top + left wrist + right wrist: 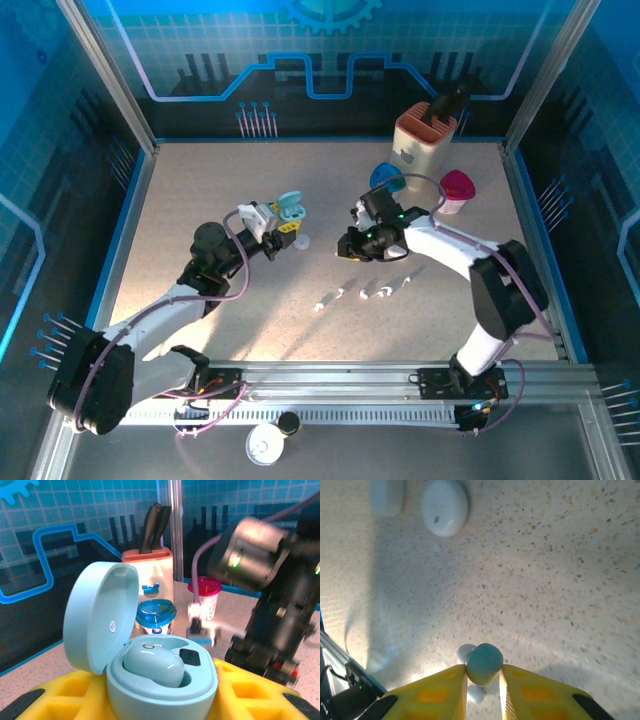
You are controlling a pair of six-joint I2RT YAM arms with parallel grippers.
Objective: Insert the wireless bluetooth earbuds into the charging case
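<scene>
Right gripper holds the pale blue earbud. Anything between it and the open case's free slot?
Nothing visible: the held earbud has a clear path to the case. The lid is swung back, and the free slot beside the seated earbud is uncovered.

Top external: fixed high above and behind the arm bases (470, 385), looking down and forward over the whole table (200, 190), near edge at bottom. Left wrist: low, almost level, very close behind the case (162, 680) in the left gripper (160, 700), facing the far right corner. Shares knife block (150, 565), blue-lidded cup (156, 615), pink-lidded cup (204, 595) and right arm (270, 595) with top view. Right wrist: close, aimed down at a slant at the table past the right gripper (483, 672) and its earbud (484, 661).
</scene>
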